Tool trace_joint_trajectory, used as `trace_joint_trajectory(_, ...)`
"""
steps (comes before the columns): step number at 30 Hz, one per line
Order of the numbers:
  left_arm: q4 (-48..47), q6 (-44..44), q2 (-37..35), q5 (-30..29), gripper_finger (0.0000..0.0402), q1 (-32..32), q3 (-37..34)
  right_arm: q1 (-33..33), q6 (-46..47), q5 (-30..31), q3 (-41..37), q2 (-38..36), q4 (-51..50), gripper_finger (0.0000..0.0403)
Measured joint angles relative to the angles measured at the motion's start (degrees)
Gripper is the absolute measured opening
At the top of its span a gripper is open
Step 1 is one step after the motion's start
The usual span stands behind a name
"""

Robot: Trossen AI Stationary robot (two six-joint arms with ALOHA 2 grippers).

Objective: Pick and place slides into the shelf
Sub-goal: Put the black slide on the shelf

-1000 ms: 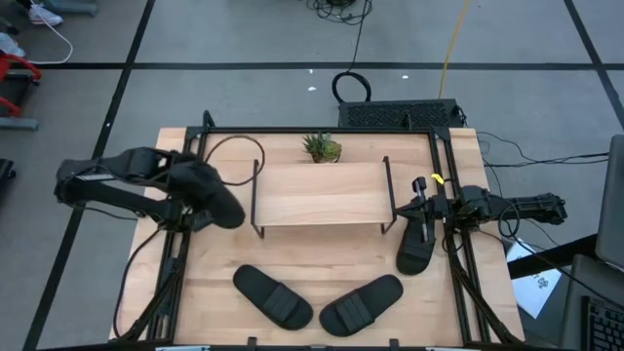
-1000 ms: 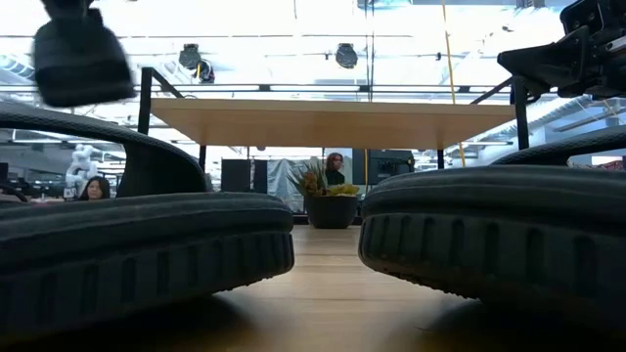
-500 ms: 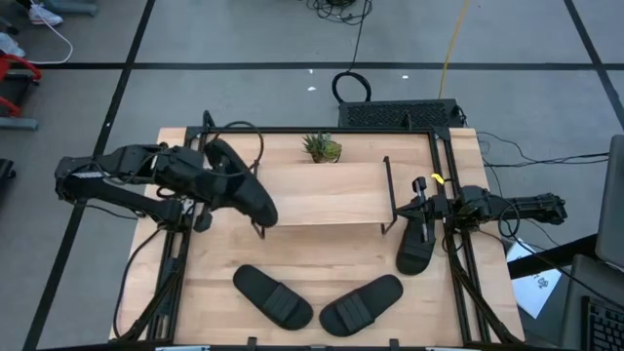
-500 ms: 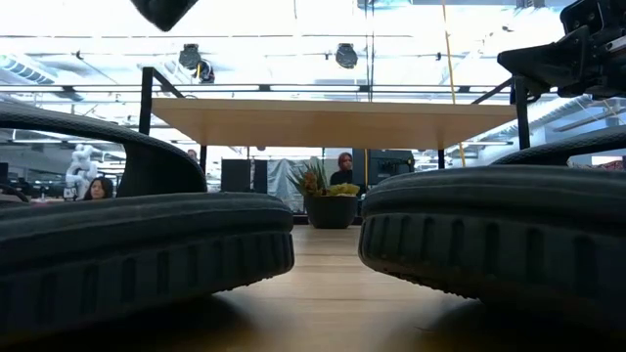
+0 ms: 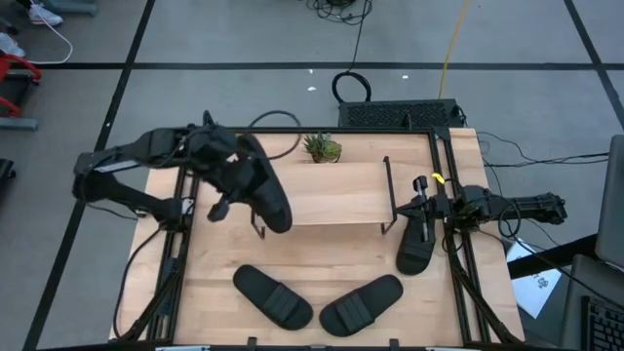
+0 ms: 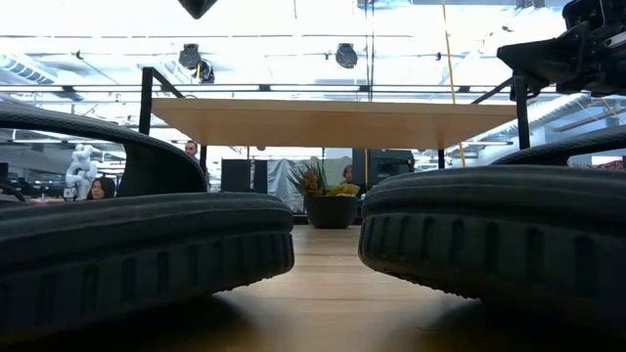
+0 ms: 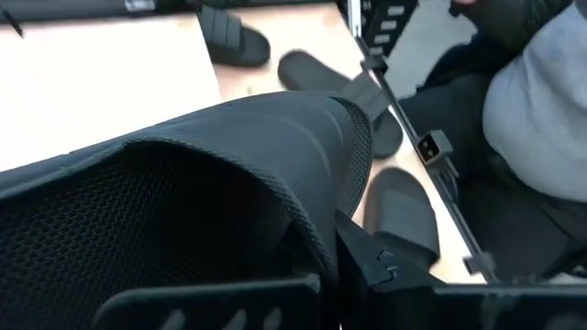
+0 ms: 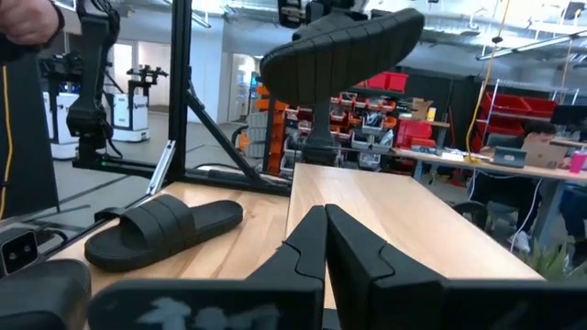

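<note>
Four black slides show. One slide (image 5: 263, 185) is in my left gripper (image 5: 230, 183), lifted over the left end of the shelf (image 5: 331, 195); the right wrist view shows its ribbed sole (image 8: 344, 46). Two slides (image 5: 273, 295) (image 5: 361, 304) lie flat on the table near its near edge and fill the low view (image 6: 147, 254) (image 6: 499, 244). The fourth slide (image 5: 416, 244) lies just right of the shelf. My right gripper (image 8: 323, 220) is shut and hovers above shelf height at the shelf's right end (image 5: 426, 207), touching nothing. My left gripper holds the slide by its wide strap (image 7: 275, 183), whose mesh lining fills the wrist view. Both fingers show, one on each side of the strap's edge. The slide is lifted clear and tilted above the shelf's left end.
A small potted plant (image 5: 322, 147) stands behind the shelf at the table's far edge. Black frame rails (image 5: 456, 253) run along the table's left and right sides. People stand in the room beyond the table (image 6: 98, 188), and a grey sleeve (image 7: 541, 110) shows in the left wrist view.
My left gripper has carried its slide up and toward the table's right, from left of the shelf to above the shelf's left end. The slide has turned about on the way and has risen almost out of the low view's top.
</note>
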Motion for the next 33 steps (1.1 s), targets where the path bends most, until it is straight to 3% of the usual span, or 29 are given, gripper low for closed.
trace_joint_trajectory(8,-15.9,3.9,14.2,4.6,0.0,3.7,17.0,0.0,-0.1,0.0,0.0,0.0,0.0,0.0)
trace_joint_trajectory(14,-26.0,7.6,23.4,7.6,0.0,5.1,24.8,0.0,-0.1,0.0,0.0,0.0,0.0,0.0)
trace_joint_trajectory(26,-27.9,12.8,32.0,16.0,0.0,7.6,26.1,0.0,-0.1,-0.1,0.0,0.0,-0.1,0.0)
trace_joint_trajectory(33,-28.0,13.8,35.9,16.9,0.0,8.9,26.0,0.0,-0.1,-0.1,0.0,0.0,-0.1,0.0)
